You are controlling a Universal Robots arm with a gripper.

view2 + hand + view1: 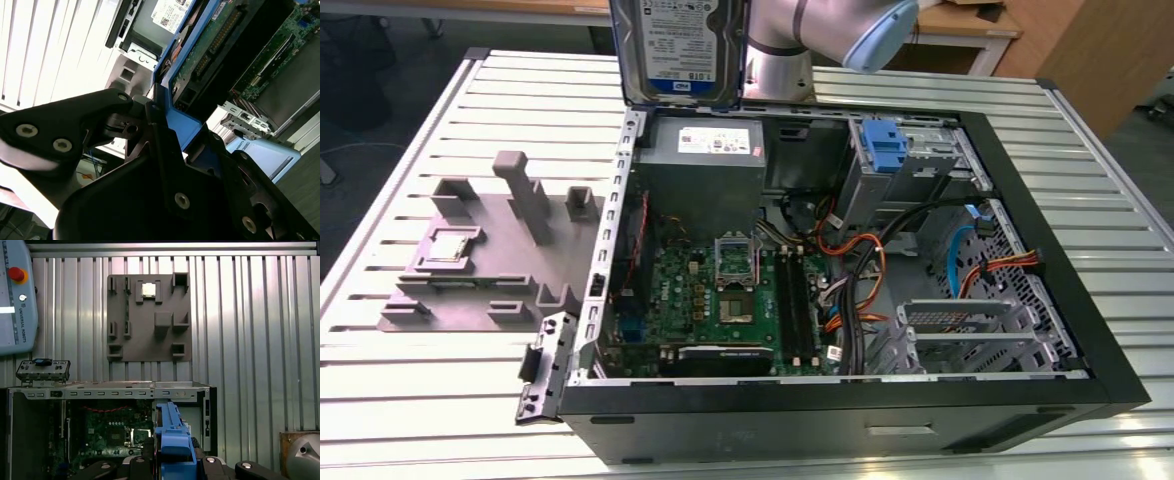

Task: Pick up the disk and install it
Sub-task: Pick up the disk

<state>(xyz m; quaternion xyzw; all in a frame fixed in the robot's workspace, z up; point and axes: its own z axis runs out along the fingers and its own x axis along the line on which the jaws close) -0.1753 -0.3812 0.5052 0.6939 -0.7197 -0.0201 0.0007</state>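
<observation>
Disk, a silver hard drive with a white-and-blue label in a blue plastic carrier, is held upright in the air, clear of everything below; in the exterior view it hangs above the corner of the open computer case where the grey power supply sits, label facing the camera. The gripper grasps the disk by its blue carrier; in both wrist views the blue frame runs between the black fingers, and the jaws are pinching it from either side, with the drive's body and its green circuit board reaching out beyond the fingertips. The silver robot arm stands just beside the disk, toward the exterior view's right. The case lies on its side with its interior exposed, in the middle of a slatted metal table; the green motherboard is at the case's centre; a bare blue bracket stands near the case's edge beside the power supply. A grey fixture plate rests on the table just beside the case, toward the exterior view's left edge of the table.
</observation>
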